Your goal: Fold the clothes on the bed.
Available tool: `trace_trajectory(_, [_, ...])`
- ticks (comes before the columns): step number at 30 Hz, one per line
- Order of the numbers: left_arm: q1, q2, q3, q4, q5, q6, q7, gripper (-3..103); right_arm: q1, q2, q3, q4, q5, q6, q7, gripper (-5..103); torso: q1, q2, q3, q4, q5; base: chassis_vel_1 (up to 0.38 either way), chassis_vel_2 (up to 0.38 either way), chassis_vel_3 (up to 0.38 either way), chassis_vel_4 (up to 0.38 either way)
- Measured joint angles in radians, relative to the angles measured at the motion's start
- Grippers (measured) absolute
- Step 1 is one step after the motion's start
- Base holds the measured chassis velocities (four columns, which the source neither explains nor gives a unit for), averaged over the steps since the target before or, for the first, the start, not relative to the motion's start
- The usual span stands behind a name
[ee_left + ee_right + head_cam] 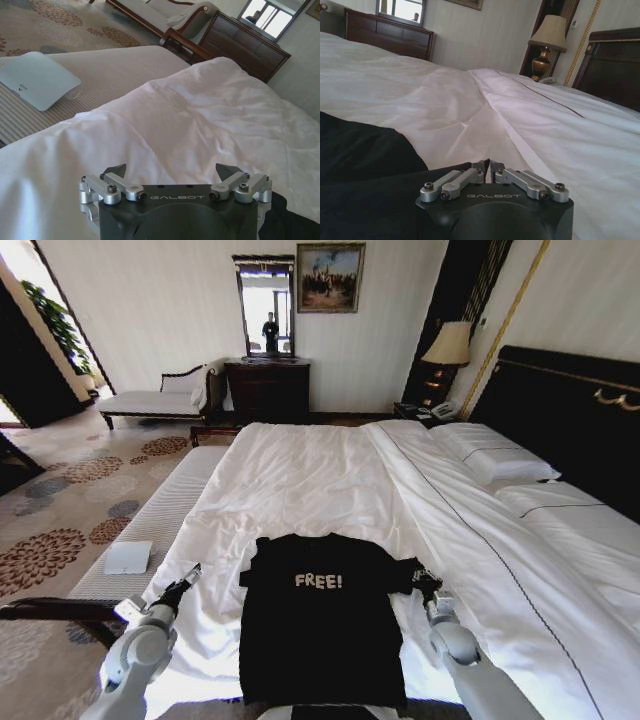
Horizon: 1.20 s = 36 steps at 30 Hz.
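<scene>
The clothes are one black T-shirt (pixel 320 630) with white "FREE!" lettering, lying flat and face up at the near edge of the bed (pixel 300 470). In the head view my left gripper (pixel 190 575) hovers over the white duvet just left of the shirt's left sleeve, apart from it. The left wrist view shows that gripper (pixel 171 170) open, with a corner of the black shirt (pixel 292 220) beside it. My right gripper (pixel 422 580) is at the tip of the right sleeve. In the right wrist view it (pixel 487 164) is shut, with the edge of the black shirt (pixel 365 165) reaching its fingertips.
A striped bench (pixel 165 510) runs along the bed's left side with a white flat pad (pixel 128 557) on it. Pillows (pixel 495 455) and the dark headboard (pixel 570 410) are at the right. A chaise (pixel 155 400), dresser (pixel 268 388) and lamp (pixel 450 345) stand by the far wall.
</scene>
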<state>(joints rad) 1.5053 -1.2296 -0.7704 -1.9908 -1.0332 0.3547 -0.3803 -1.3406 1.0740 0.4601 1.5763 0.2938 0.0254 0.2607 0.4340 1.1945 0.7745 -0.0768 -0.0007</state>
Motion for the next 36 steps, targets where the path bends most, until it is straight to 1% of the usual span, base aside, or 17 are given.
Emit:
trace_trajectory(1, [0.000,0.000,0.000,0.000,0.000,0.000,0.000,100,0.000,0.000,0.000,0.000,0.000,0.000,0.000,1,0.000,0.000,0.000,0.0000,0.0000,0.000,0.000,0.000,0.000])
trace_trajectory(3, [0.001,0.000,-0.001,0.005,-0.001,-0.003,0.001,100,-0.013,-0.001,0.012,0.028,0.027,0.001,0.009,17,0.000,0.000,0.000,0.0000,0.0000,0.000,0.000,0.000,0.000])
trace_trajectory(4, [0.001,0.000,-0.001,0.007,-0.002,-0.004,0.001,100,-0.021,-0.003,0.019,0.045,0.046,0.002,0.011,17,0.000,0.000,0.000,0.0000,0.0000,0.000,0.000,0.000,0.000])
trace_trajectory(6, [0.000,0.001,-0.003,0.013,-0.004,-0.006,0.001,100,-0.046,-0.011,0.034,0.093,0.106,0.001,0.012,28,0.000,0.000,0.000,0.0000,0.0000,0.000,0.000,0.000,0.000])
trace_trajectory(8, [0.000,0.002,-0.004,0.015,-0.004,-0.007,0.001,100,-0.055,-0.015,0.039,0.107,0.125,0.001,0.012,28,0.000,0.000,0.000,0.0000,0.0000,0.000,0.000,0.000,0.000])
trace_trajectory(9, [0.000,0.001,-0.004,0.019,-0.005,-0.008,0.002,100,-0.082,-0.027,0.054,0.145,0.182,-0.005,-0.005,38,0.000,0.000,0.000,0.0000,-0.0001,0.000,0.000,0.000,0.000])
trace_trajectory(10, [-0.001,0.001,-0.004,0.021,-0.005,-0.009,0.002,100,-0.100,-0.036,0.062,0.173,0.232,-0.025,-0.018,38,0.000,0.000,0.000,0.0000,-0.0001,0.000,0.000,0.000,0.000])
trace_trajectory(11, [-0.002,0.001,-0.004,0.024,-0.005,-0.009,0.002,100,-0.118,-0.044,0.068,0.202,0.301,-0.054,-0.027,44,0.000,0.000,0.000,-0.0001,0.0000,0.000,0.000,0.000,0.000])
trace_trajectory(13, [-0.002,0.001,-0.004,0.025,-0.005,-0.009,0.002,100,-0.124,-0.047,0.070,0.212,0.328,-0.065,-0.029,44,0.000,0.000,0.000,-0.0001,-0.0001,0.000,0.000,0.000,0.000])
trace_trajectory(14, [-0.004,0.001,-0.004,0.027,-0.005,-0.010,0.002,100,-0.145,-0.057,0.075,0.251,0.456,-0.114,-0.029,50,0.000,0.000,0.000,-0.0001,-0.0001,0.000,0.000,0.000,0.000])
trace_trajectory(15, [-0.007,0.001,-0.003,0.030,-0.005,-0.010,0.002,100,-0.163,-0.065,0.077,0.286,0.581,-0.169,-0.021,61,0.000,0.000,0.000,-0.0002,-0.0001,0.000,0.000,0.000,0.000])
trace_trajectory(16, [-0.009,0.001,-0.003,0.033,-0.005,-0.010,0.002,100,-0.171,-0.068,0.077,0.303,0.649,-0.201,-0.019,61,0.000,0.000,0.000,-0.0001,-0.0001,0.000,0.000,0.000,0.000])
trace_trajectory(18, [-0.012,0.002,-0.002,0.038,-0.004,-0.010,0.002,100,-0.174,-0.070,0.076,0.317,0.731,-0.245,-0.012,71,0.000,0.000,0.000,-0.0001,-0.0001,0.000,0.000,0.000,0.000])
trace_trajectory(19, [-0.012,0.002,-0.002,0.038,-0.004,-0.010,0.002,100,-0.174,-0.070,0.076,0.317,0.731,-0.245,-0.012,71,0.000,0.000,0.000,-0.0001,-0.0001,0.000,0.000,0.000,0.000])
trace_trajectory(20, [-0.014,0.003,-0.002,0.043,-0.004,-0.010,0.002,100,-0.166,-0.067,0.070,0.320,0.789,-0.275,0.005,77,0.000,0.000,0.000,-0.0001,0.0000,0.000,0.000,0.000,0.000])
trace_trajectory(27, [-0.021,0.015,-0.004,0.061,-0.005,-0.010,0.002,100,-0.156,-0.057,0.054,0.317,0.829,-0.314,0.072,99,0.000,0.000,0.000,0.0000,0.0000,0.000,0.000,0.000,0.000])
trace_trajectory(36, [-0.035,0.019,-0.002,0.083,-0.008,-0.010,0.002,100,-0.169,-0.049,0.045,0.362,0.876,-0.330,0.110,100,0.000,0.000,0.000,0.0000,0.0000,0.000,0.000,0.000,0.000])
